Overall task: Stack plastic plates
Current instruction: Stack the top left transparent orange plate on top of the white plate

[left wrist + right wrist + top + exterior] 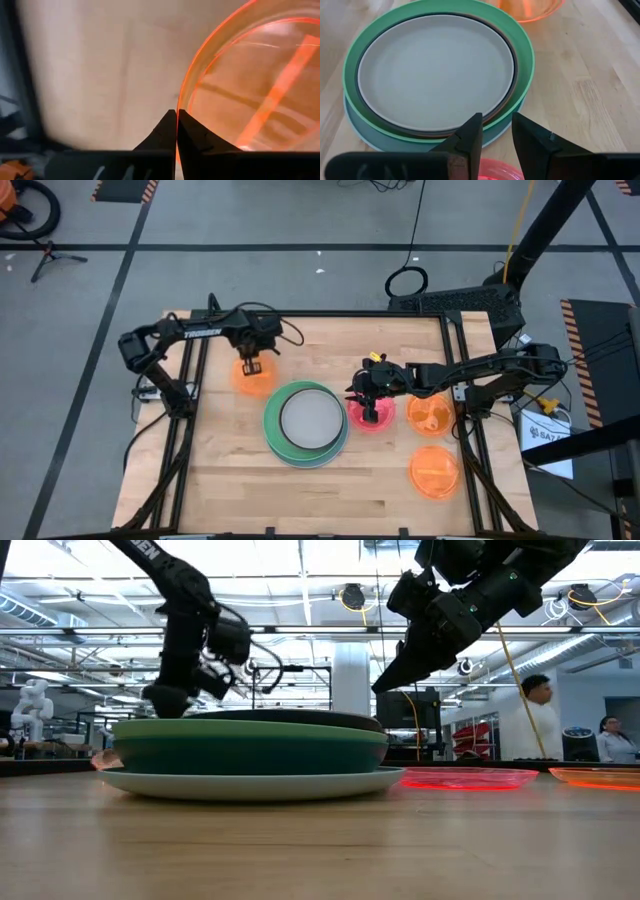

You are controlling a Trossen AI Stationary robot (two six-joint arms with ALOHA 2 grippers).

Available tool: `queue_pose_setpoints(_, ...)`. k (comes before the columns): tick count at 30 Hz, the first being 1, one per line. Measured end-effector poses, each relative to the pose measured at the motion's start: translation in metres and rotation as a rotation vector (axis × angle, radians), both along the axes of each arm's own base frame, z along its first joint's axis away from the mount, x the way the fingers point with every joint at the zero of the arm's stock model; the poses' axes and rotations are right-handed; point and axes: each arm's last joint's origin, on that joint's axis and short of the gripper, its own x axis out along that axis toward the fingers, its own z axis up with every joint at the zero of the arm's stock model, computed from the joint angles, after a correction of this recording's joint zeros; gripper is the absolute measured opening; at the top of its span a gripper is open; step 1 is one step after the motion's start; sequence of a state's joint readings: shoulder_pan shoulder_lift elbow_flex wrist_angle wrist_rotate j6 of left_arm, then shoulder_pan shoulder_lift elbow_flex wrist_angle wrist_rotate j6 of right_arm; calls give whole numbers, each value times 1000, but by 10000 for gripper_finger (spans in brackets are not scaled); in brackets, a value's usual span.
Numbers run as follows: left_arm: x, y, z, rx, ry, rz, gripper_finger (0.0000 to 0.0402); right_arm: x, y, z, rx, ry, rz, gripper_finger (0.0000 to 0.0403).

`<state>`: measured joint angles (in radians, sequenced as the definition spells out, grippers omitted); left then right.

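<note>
Two risks, in my judgement: the thin rim of the small translucent orange plastic plate point(250, 90) could slip from the left gripper point(176, 116), whose fingers are pinched fully together on that edge. It lies beside the stack of large plates point(306, 423). The right gripper point(497, 131) hovers half-open, empty, over the small pink plate point(371, 416).

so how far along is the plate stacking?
Done: the big stack mid-table, whitish plate on top. In hand: left gripper shut on the rim of an orange plate; right gripper part open over the pink plate. Left: two orange plates to the right of the stack.
</note>
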<state>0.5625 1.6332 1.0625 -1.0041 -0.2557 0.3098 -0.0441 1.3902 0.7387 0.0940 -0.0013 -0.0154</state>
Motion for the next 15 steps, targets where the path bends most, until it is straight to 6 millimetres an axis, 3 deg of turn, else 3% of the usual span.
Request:
queue_pose_setpoints(8,4,4,70,142,-173,9,3,0,0,0,0,0,0,98)
queue_pose_setpoints(12,-2,-3,114,216,-317,30,3,0,0,0,0,0,0,98)
queue_pose_setpoints(15,-6,-13,139,177,-463,58,3,0,0,0,0,0,0,98)
